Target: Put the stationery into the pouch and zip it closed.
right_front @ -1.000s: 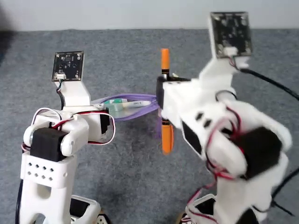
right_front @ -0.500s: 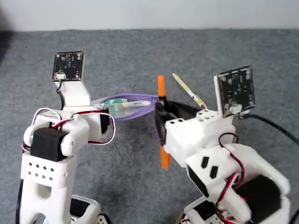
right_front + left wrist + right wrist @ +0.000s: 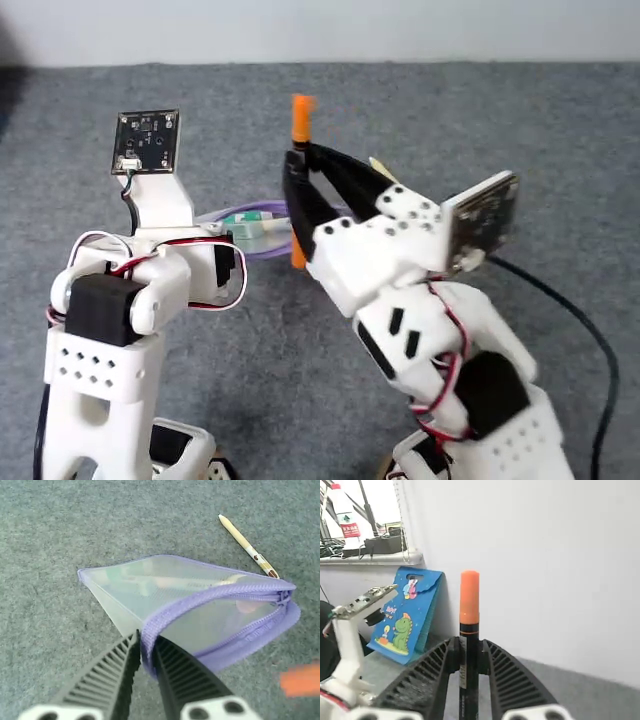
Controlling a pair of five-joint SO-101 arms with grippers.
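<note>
Marker (image 3: 469, 597) in right claw (image 3: 469, 649); pouch (image 3: 200, 605), left claw (image 3: 145, 645)

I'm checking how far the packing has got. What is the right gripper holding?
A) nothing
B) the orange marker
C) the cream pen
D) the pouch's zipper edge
B: the right gripper is shut on the orange marker, holding it upright, while the cream pen lies outside the pouch, whose edge the left gripper pinches.
</note>
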